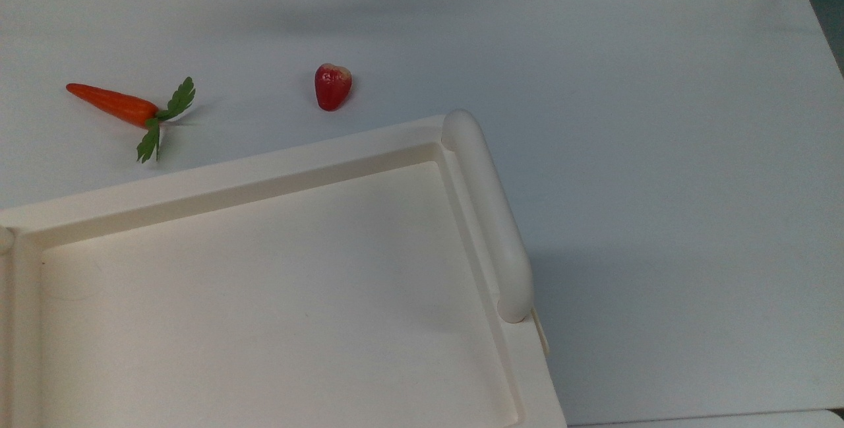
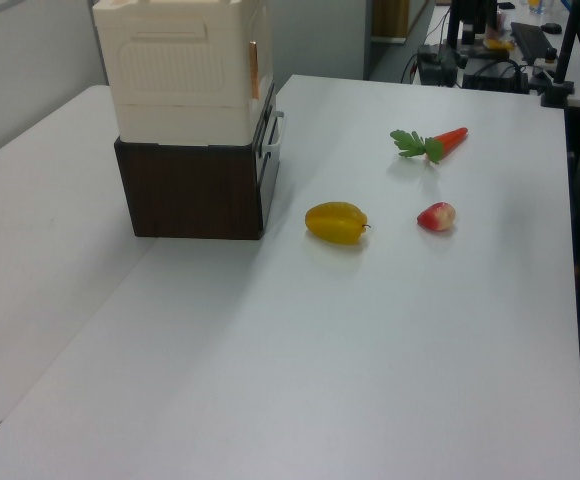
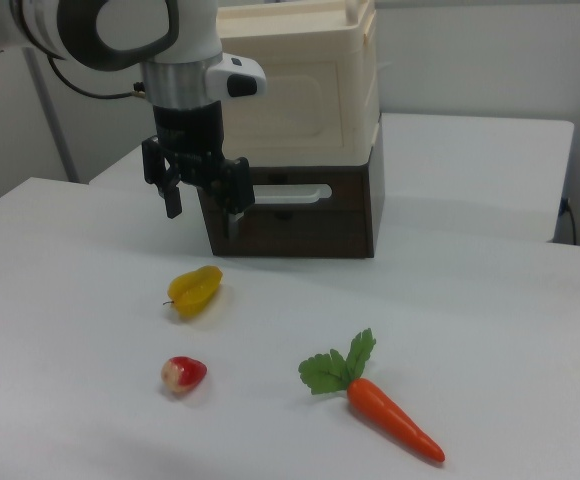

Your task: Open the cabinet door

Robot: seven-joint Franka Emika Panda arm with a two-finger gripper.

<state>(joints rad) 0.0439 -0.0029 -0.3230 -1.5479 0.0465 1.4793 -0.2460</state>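
Right view: the claw hangs above the white bench, its two fingers spread apart and holding nothing, well out from the cabinet, only overlapping its dark brown base and pale handle in this view. The cream upper body sits on the brown base; the cabinet door is the cream panel on its front face, lying flush and shut. A yellow fruit lies on the bench below the claw, a red strawberry nearer the camera, and a carrot with green leaves to the right view's right. In the left view the cabinet stands at the far left of the bench, well apart from the carrot. In the top view the recessed cream top with its thick rounded bar lies below the strawberry
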